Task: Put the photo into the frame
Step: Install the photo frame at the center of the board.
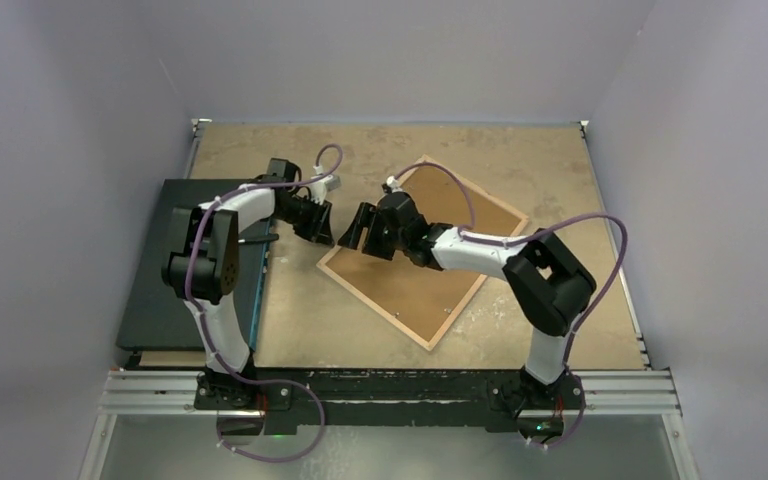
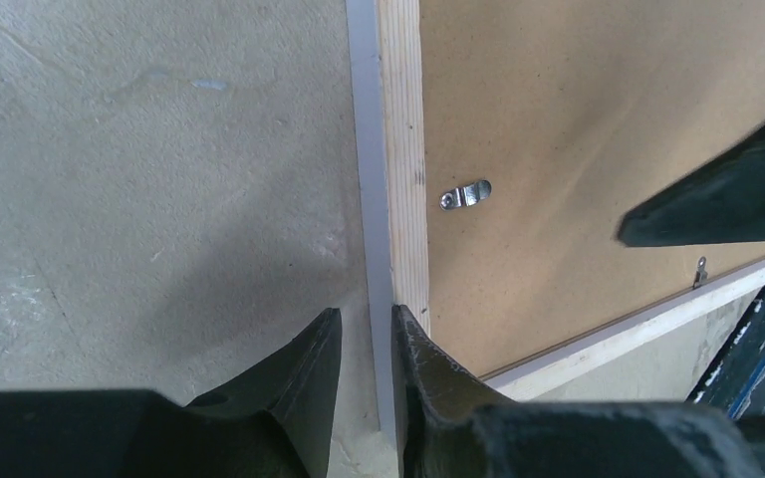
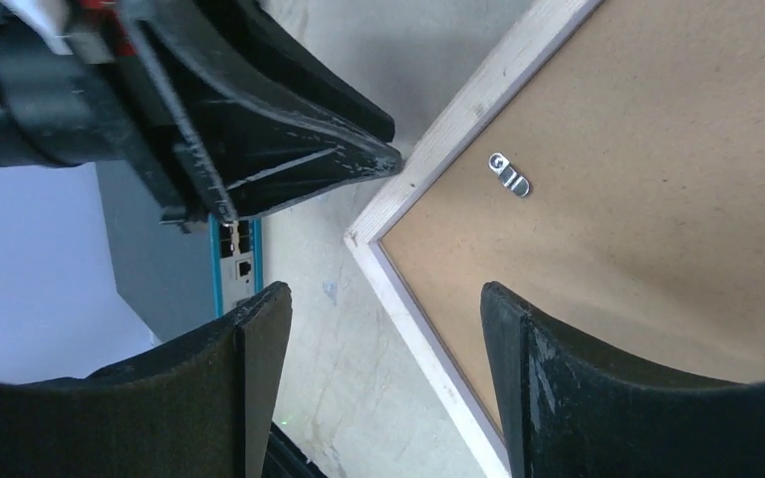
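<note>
The frame (image 1: 410, 295) lies back up and turned like a diamond, its brown backing board (image 2: 578, 129) inside light wood rails (image 3: 458, 110). My left gripper (image 1: 322, 232) is at the frame's left corner, jaws a narrow gap apart (image 2: 367, 317). The frame's grey outer edge (image 2: 374, 199) runs through that gap with a sliver of table beside it, and one finger overlaps the wood rail. My right gripper (image 1: 358, 232) hangs wide open (image 3: 383, 294) just above that corner, holding nothing. The photo is out of view.
A plain dark flat board (image 1: 175, 270) covers the table's left side. At its right edge is a blue-trimmed box (image 3: 234, 254) with ports. Small metal turn clips (image 2: 464, 194) (image 3: 509, 180) sit on the backing. The two grippers nearly touch.
</note>
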`<state>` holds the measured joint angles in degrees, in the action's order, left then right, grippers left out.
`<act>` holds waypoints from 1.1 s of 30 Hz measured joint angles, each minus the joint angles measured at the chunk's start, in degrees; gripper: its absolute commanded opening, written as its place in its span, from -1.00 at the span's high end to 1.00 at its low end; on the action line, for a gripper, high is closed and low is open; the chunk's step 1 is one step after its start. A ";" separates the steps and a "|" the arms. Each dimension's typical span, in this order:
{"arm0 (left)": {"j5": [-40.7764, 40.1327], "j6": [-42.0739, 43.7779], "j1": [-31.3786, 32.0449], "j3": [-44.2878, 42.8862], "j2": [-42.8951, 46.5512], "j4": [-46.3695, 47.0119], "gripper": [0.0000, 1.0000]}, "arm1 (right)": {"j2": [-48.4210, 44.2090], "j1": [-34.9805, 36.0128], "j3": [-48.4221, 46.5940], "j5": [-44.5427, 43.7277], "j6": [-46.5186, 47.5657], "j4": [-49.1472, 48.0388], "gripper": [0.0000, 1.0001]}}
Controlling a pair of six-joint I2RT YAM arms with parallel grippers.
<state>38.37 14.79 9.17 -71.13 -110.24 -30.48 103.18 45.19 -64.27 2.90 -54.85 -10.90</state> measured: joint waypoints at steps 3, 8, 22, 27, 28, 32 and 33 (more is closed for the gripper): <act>0.59 -0.04 -0.04 0.79 0.11 0.85 0.63 | 3.56 0.04 0.00 1.57 -2.73 -2.34 -0.30; 1.46 -0.07 -0.15 1.92 0.57 2.23 0.68 | 8.11 0.17 0.02 2.86 -6.75 -4.74 -0.19; 2.03 -0.07 -0.22 3.56 1.51 4.22 0.70 | 9.31 0.17 -0.20 2.08 -8.57 -7.02 -0.15; 2.16 -0.13 -0.22 4.17 1.88 4.98 0.72 | 9.31 0.17 -0.72 0.66 -8.50 -6.62 -0.15; 2.16 -0.11 -0.22 4.31 1.95 5.14 0.73 | 9.33 0.17 -0.74 0.42 -8.46 -6.62 -0.14; 2.16 -0.07 -0.22 4.55 2.12 5.40 0.74 | 9.33 0.13 -0.74 -0.59 -8.31 -6.62 -0.13; 2.16 -0.04 -0.22 4.59 2.14 5.42 0.74 | 9.35 0.13 -0.74 -0.70 -8.24 -6.62 -0.13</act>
<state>40.53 14.74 8.95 -66.54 -108.09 -25.06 112.53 45.32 -65.01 2.20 -63.09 -17.52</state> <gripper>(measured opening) 0.132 0.571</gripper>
